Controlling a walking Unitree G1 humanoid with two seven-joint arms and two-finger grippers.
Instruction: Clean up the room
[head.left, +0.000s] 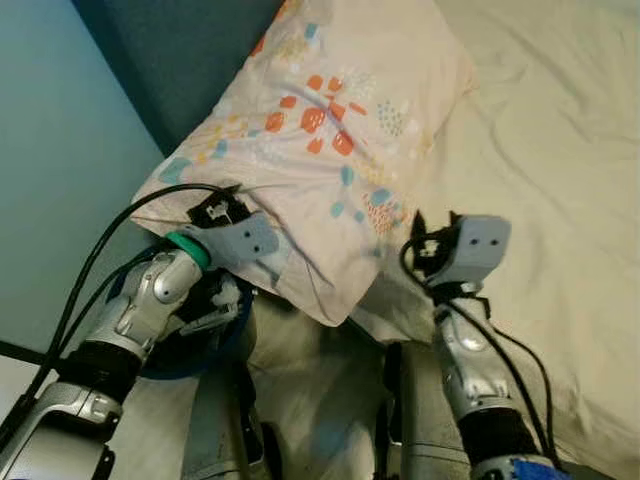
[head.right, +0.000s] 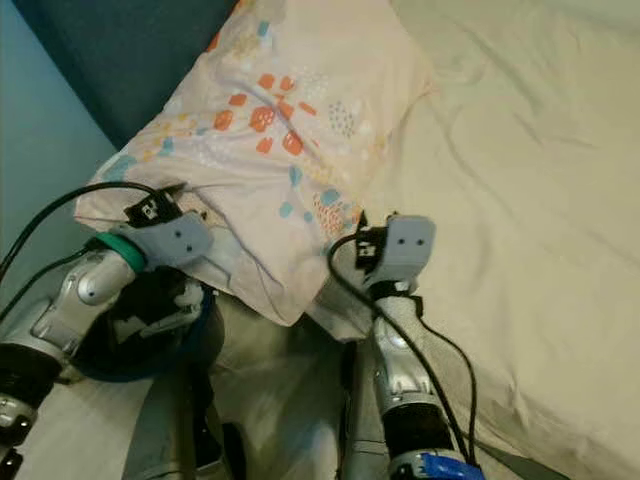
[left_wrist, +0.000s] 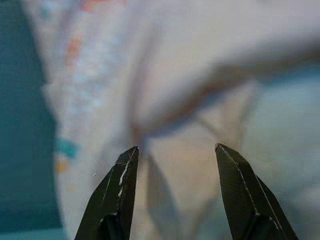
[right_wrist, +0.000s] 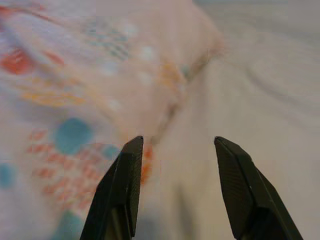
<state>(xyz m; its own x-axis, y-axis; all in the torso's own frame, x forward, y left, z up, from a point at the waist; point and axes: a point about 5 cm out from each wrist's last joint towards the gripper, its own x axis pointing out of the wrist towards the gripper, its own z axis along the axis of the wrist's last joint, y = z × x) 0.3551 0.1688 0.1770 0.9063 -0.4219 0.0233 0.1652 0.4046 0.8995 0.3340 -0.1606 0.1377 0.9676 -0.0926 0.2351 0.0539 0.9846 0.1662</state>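
Left tool (left_wrist: 172, 155) and right tool (right_wrist: 175, 145) both spread, nothing pinched, aimed at the near end of the pillow (head.left: 320, 140). Pillow is soft, rectangular, pale fabric with orange and teal blotches (wrinkled); its long axis runs away from the robot, against a dark teal headboard (head.left: 180, 50). It lies on the bed's creased cream sheet (head.left: 540, 180).

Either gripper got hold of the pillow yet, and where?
Neither. The left gripper and the right gripper are both open at the near edge of the pillow, with fabric ahead of the fingers, not pinched between them.
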